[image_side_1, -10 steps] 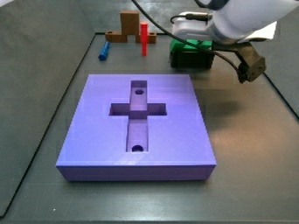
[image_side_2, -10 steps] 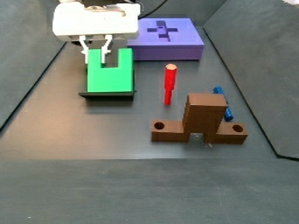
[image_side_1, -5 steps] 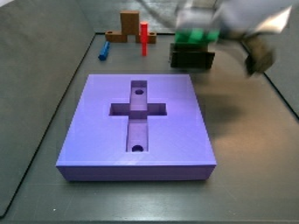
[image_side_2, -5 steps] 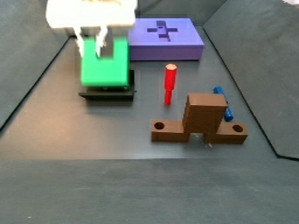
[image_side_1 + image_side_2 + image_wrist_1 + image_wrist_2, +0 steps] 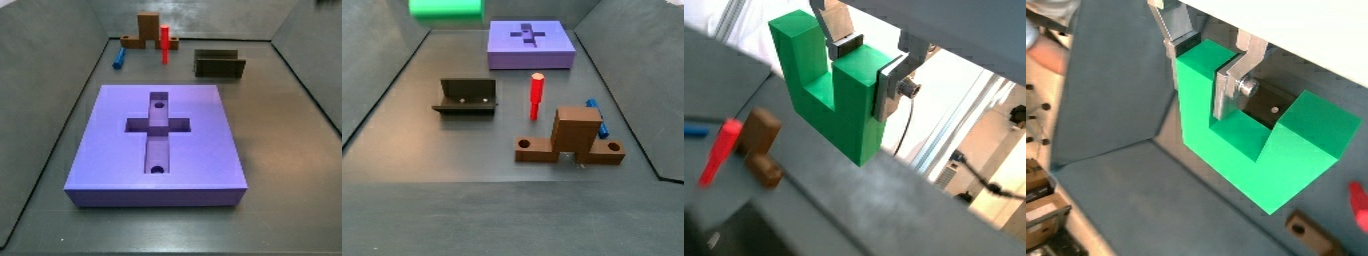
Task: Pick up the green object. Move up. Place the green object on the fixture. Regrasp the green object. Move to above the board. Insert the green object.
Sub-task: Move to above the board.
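The gripper (image 5: 869, 62) is clamped on one prong of the green object (image 5: 824, 85), silver fingers (image 5: 1227, 82) either side, high above the dark floor (image 5: 831, 215) in both wrist views; in a side view the green object (image 5: 446, 9) just peeks in at the upper edge, clear of everything; the fixture (image 5: 468, 97) stands empty with open floor around it; the board (image 5: 159, 140) lies flat with bare margins to the walls; the red post (image 5: 536, 94) and brown block (image 5: 573, 135) stand apart; no readable writing anywhere.
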Controlling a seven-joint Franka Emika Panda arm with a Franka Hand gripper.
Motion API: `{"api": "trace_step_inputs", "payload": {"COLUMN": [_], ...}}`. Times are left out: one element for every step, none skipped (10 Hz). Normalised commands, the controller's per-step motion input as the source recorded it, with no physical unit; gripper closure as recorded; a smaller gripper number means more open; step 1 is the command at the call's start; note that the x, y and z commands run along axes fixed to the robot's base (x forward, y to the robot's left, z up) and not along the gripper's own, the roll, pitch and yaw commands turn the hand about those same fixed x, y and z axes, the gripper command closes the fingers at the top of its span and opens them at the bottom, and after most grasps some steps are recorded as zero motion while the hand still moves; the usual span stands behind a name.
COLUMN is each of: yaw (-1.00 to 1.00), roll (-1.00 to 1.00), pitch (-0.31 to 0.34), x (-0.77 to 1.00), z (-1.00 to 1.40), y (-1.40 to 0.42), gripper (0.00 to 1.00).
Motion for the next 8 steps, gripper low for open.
{"api": "trace_step_inputs", "payload": {"yaw": [0.0,0.0,0.01,0.05,0.05,0.06,0.07,0.08], "roll": [0.0,0.0,0.0,-1.0,-1.0,-1.0,-1.0,-1.0], "pitch": [0.031,0.044,0.053,0.088,0.085,0.047,0.038,0.028], "x": [-0.02,-0.01,0.01,-1.16,-1.17,-1.28,-1.31,-1.31], "z": [0.6,0.38,0.21,0.28,0.26,0.27,0.25,0.27], "y": [0.02,0.01,0.0,-1.4,-1.4,-1.4,-1.4,-1.4], "gripper": [1.0,1.0,1.0,1.0,1.0,1.0,1.0,1.0]}}
